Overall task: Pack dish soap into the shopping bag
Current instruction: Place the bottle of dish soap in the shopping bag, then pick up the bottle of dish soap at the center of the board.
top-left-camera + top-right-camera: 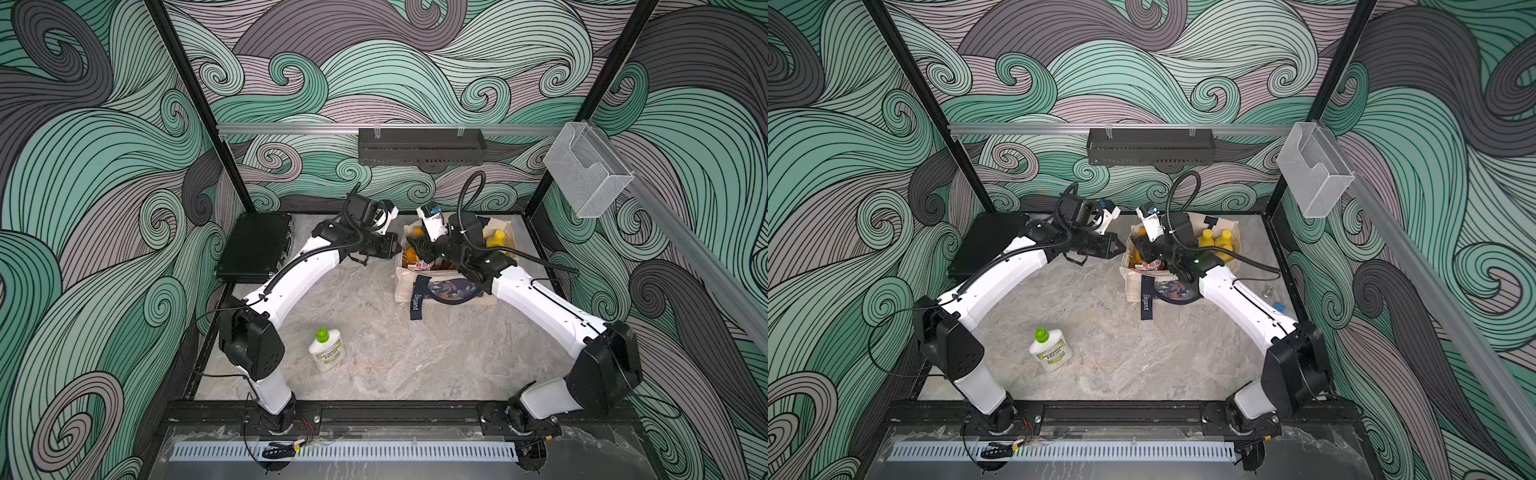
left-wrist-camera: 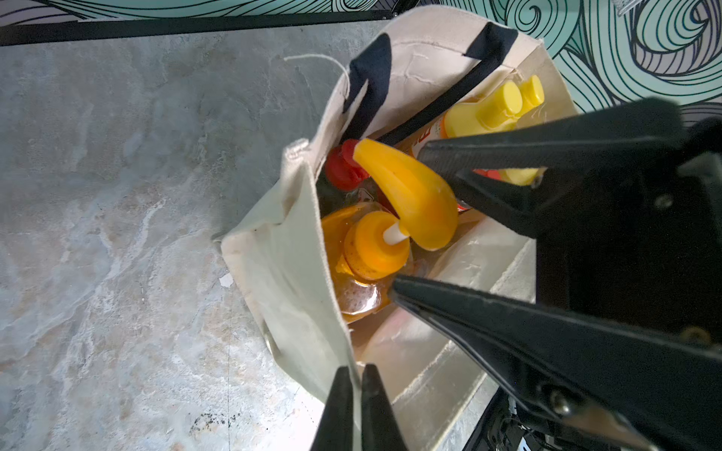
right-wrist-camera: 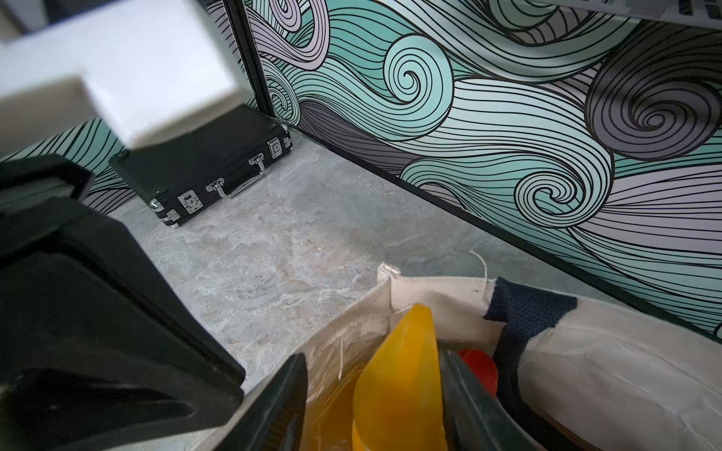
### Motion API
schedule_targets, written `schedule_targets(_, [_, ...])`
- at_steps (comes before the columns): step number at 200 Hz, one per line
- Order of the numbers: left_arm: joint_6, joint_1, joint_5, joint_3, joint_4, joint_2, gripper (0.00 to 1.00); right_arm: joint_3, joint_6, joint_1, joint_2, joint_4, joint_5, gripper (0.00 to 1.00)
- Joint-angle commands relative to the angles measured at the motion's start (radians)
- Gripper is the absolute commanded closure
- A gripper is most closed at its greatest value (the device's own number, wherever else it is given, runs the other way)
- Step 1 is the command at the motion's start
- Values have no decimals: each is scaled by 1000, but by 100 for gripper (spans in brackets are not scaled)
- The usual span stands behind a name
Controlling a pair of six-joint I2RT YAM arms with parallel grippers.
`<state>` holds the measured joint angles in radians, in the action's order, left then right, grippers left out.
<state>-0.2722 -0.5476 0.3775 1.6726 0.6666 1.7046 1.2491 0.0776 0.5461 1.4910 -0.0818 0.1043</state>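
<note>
The cream shopping bag stands open at the back right of the table. My left gripper is shut on its canvas rim. Inside stand the tall orange pump bottle, yellow-capped bottles and a red-capped one. My right gripper reaches into the bag mouth, open, its jaws on either side of the pump head; one finger lies against it, the other stands clear. A white green-capped bottle stands on the table in front of the left arm.
A black hard case lies at the back left corner. A black shelf hangs on the back rail and a silver wire-mesh holder on the right rail. A small bolt lies right of the bag.
</note>
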Motion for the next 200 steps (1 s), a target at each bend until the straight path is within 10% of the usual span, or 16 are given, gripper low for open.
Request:
schedule_targets(1, [8,8,4,16,6,-2,92,27,22,6,-3,-33,-8,43])
schedule_targets(179, [9,7,14,26,21,-2,91,234,-111,-17,-66,-528,25,40])
schedule_targets(200, [14,9,9,32,32,2,80,217,-107,0,-53,-531,23,39])
